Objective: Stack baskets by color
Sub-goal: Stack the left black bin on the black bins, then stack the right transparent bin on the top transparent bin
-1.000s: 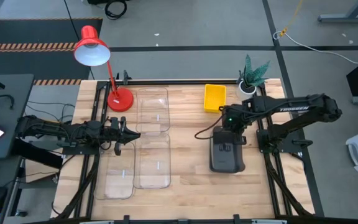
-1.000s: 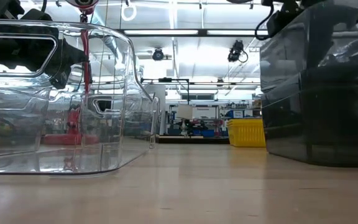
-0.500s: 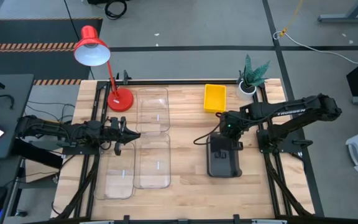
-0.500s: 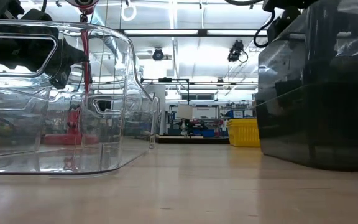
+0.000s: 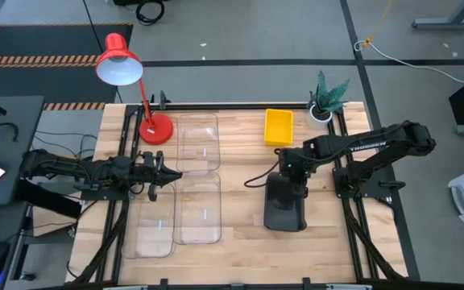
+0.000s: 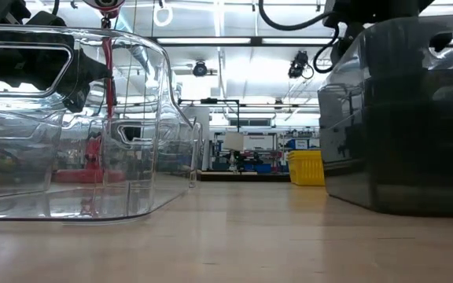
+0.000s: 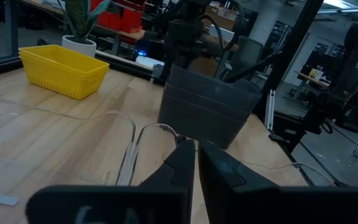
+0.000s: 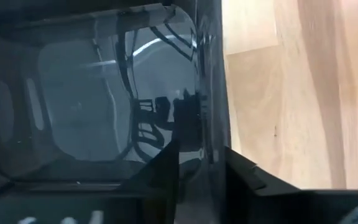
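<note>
Nested dark grey baskets (image 5: 285, 208) stand on their bottom on the wood at the right of centre, and also show in the low view (image 6: 403, 118). My right gripper (image 5: 290, 173) points steeply down at their far wall. It is open, one finger (image 8: 173, 165) inside the wall and the other (image 8: 253, 177) outside. A yellow basket (image 5: 279, 126) sits near the far edge. Three clear baskets (image 5: 197, 141) (image 5: 197, 208) (image 5: 155, 227) lie on the left half. My left gripper (image 5: 167, 173) is shut and level at the left, above the clear baskets. My right gripper straddles the far wall's rim (image 8: 213, 124) of the dark grey baskets from above, one finger inside and one outside. Whether either finger touches the wall I cannot tell. The baskets stand upright on the table.
A red desk lamp (image 5: 119, 60) stands with its base (image 5: 155, 129) at the far left. A small potted plant (image 5: 326, 97) is at the far right corner. Bare wood lies between the clear baskets and the dark ones, and along the near edge.
My right gripper has gone down and toward the table's left and near edges, rolling a little. The dark grey baskets have moved the same way with it, staying upright.
</note>
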Controlling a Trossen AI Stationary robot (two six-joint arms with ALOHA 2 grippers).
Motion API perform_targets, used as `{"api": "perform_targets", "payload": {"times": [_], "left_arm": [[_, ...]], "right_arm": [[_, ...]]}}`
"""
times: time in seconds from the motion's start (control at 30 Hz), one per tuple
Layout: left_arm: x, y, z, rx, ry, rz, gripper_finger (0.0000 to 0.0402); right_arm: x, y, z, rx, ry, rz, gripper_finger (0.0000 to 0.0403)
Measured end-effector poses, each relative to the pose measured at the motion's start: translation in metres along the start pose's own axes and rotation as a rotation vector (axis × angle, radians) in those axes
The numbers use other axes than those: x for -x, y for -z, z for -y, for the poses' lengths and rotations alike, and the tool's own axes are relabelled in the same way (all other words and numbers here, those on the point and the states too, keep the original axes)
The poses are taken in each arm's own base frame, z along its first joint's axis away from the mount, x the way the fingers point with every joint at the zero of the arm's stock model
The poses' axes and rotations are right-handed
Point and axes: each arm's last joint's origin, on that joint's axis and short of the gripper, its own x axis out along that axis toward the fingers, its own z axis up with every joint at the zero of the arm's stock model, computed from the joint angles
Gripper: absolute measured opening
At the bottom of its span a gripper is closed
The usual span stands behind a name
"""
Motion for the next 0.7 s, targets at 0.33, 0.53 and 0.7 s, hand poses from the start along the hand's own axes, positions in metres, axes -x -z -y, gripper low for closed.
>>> {"api": "perform_targets", "payload": {"times": [0.33, 0.53, 0.7], "left_arm": [[0.0, 0.0, 0.0, 0.0, 0.0, 0.0, 0.0036], [0.0, 0.0, 0.0, 0.0, 0.0, 0.0, 0.0028], [0.0, 0.0, 0.0, 0.0, 0.0, 0.0, 0.0032]], "right_arm": [[0.035, -0.014, -0.006, -0.044, 0.02, 0.047, 0.0173], [0.052, -0.017, -0.005, -0.046, 0.073, 0.054, 0.02], [0.053, -0.022, -0.007, -0.019, 0.166, 0.141, 0.021]]}}
